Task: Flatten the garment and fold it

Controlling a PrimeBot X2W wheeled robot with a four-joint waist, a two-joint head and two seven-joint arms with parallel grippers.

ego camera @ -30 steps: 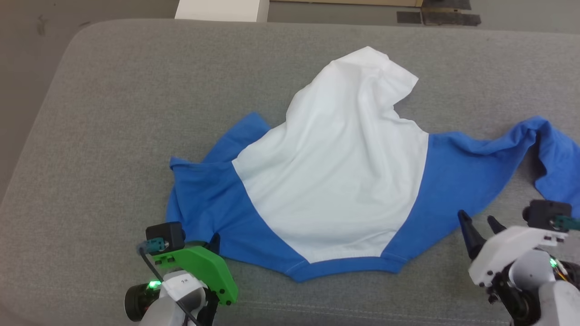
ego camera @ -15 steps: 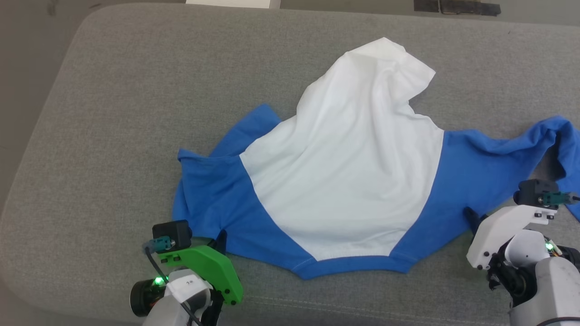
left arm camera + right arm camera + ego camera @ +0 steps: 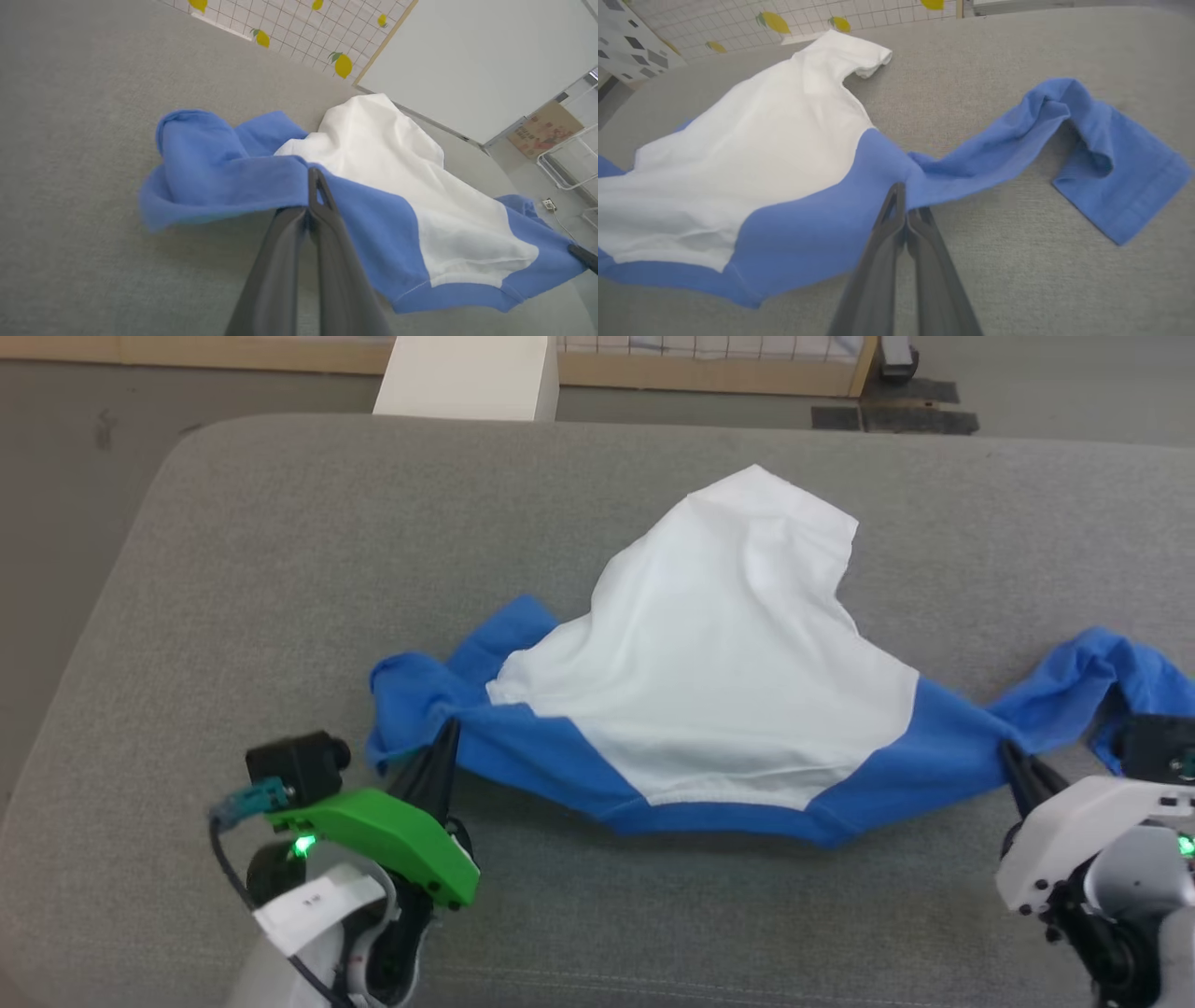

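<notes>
garment [image 3: 728, 653] lying mid-cushion [image 3: 280, 569], white body bunching toward 12 o'clock. Its near blue edge is hanging taut between the two grippers, raised off the surface and casting a shadow.

left gripper [image 3: 446, 733] sitting at the garment's 8 o'clock, fingers pointing to 12 and pinching blue shoulder cloth.

right gripper [image 3: 1010, 751] sitting at 4 o'clock, fingers leaning toward 11 and clamping blue cloth at the sleeve root. The sleeve [image 3: 1111, 154] is trailing off to 3 o'clock, its end resting on the cushion.

Versus a second ago: right fingers were standing apart just off the hem and are now gripping it. The near edge was lying flat and is now lifting. Head camera also shifting.
</notes>
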